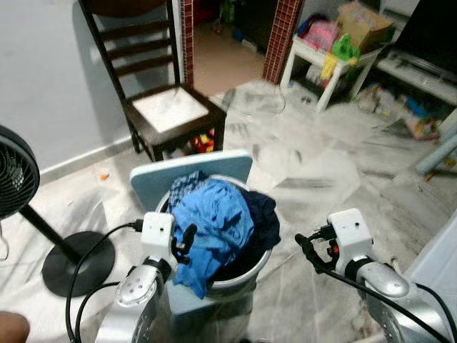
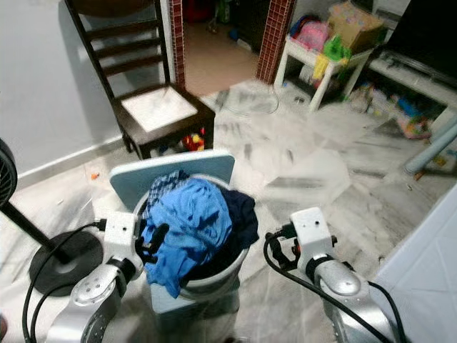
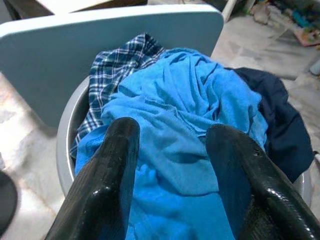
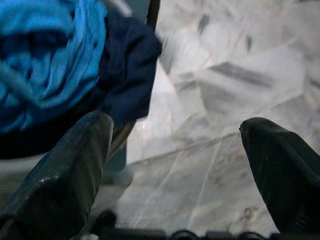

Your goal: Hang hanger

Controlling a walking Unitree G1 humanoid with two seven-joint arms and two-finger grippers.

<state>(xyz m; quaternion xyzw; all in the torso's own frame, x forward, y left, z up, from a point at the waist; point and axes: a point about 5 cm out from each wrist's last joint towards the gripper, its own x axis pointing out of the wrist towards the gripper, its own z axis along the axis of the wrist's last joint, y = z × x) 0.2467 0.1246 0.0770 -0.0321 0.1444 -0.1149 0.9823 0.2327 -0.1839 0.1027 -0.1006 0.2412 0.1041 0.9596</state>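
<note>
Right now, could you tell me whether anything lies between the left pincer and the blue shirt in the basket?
Nothing visible does: the open left pincer hovers above the blue shirt heaped in the basket.

A laundry basket [image 1: 251,275] stands on a light-blue seat directly in front of the robot, heaped with clothes [image 1: 214,225] that spill over its near rim. A flat board [image 1: 153,182] stands behind the basket, touching its far side. The left gripper [image 1: 187,239] sits at the basket's left edge, above the clothes; the right gripper [image 1: 308,250] is just right of the basket, over the floor. A chair [image 1: 168,107] stands behind the board, against the wall. A fan [image 1: 18,179] stands to the far left. A small table [image 1: 321,61] loaded with things stands well back on the right.
</note>
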